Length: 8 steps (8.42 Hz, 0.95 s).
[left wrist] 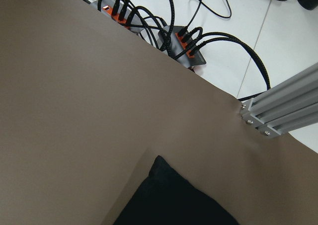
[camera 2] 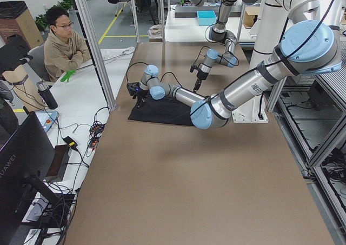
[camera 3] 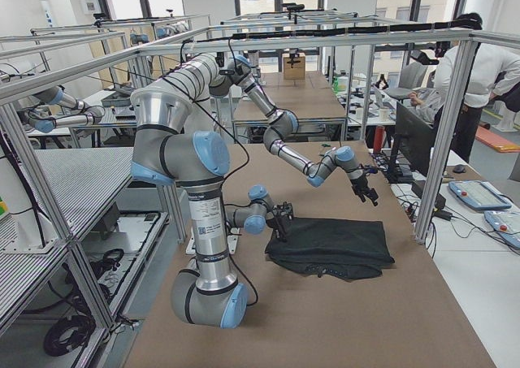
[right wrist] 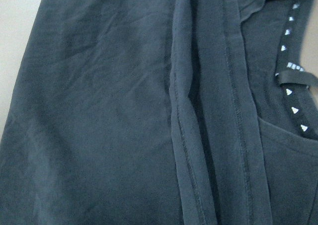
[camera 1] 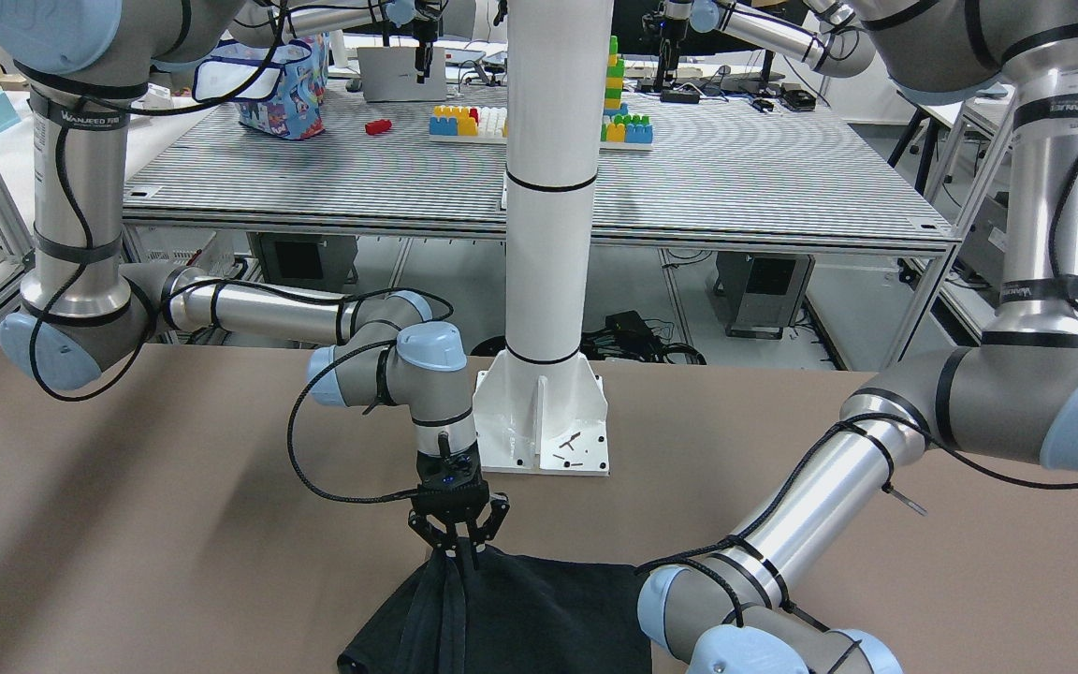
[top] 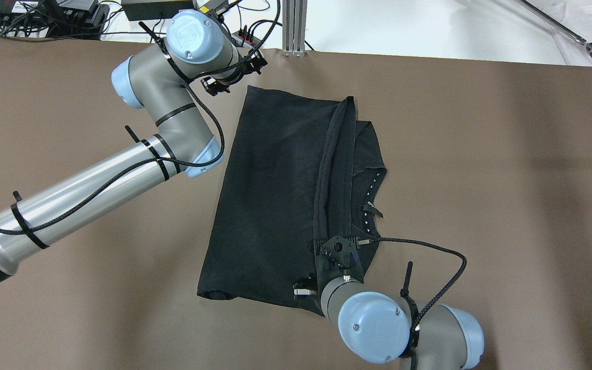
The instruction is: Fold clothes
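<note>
Just out from the base of the white post (camera 1: pixel 544 421), the right pincer (camera 1: pixel 458 552) hangs point-down over the near end of the black garment (top: pixel 270 180). Its fingertips are still partly apart above a raised ridge of cloth. The fabric lies below them, and the pincer is not yet closed on the doubled edge.

The garment lies on the brown counter (top: pixel 481 180), running lengthways away from the robot. A stitched hem ridge (top: pixel 328 159) crosses it from the near end to the far end. To the robot's left of that ridge the cloth lies broad and fairly smooth. To its right a narrower strip shows the neckline (right wrist: pixel 293 111), with its white-marked tape and a small loop, not yet covered.

By the look of it, one lengthwise fold is made or nearly made. That side panel sits over the body, but its edge is rumpled and not squared. The neckline side and any crosswise folds appear to be left to do, so the work seems to be at an early-to-middle stage.

At the far end, the garment's far corner (left wrist: pixel 164 185) rests flat on the counter. The left pincer (camera 3: pixel 364 192) hangs above and just beside that corner, apart from the cloth. It is wide open, and nothing is seen in its grip.

Beyond the counter's far edge, power strips (left wrist: pixel 181 48) and black cables lie on the white table beside an aluminium frame post (left wrist: pixel 283 103).
</note>
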Tool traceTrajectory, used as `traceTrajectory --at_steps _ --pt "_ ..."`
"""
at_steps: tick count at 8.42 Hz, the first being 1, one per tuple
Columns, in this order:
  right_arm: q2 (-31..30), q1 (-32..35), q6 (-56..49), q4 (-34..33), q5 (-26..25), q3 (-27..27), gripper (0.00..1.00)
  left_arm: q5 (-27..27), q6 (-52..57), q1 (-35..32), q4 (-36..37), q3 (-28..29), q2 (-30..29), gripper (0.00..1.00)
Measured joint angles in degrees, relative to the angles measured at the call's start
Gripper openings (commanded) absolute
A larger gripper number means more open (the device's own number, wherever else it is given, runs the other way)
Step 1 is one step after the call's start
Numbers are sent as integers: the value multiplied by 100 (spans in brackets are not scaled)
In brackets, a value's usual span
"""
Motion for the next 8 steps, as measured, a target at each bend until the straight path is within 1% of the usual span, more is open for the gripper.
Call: traceTrajectory --at_steps 2,4,5,8 --pt "-112 -149 -809 -64 -90 -15 22 31 13 2 11 -127 98 92" --pt "-194 -162 -1287 -67 -104 -4 35 83 14 16 21 -149 126 92" --pt "-204 -156 -1365 -68 -104 19 37 94 3 24 23 -151 129 92" --pt "-237 -159 -1410 -68 -136 38 36 102 -47 39 24 -154 132 92"
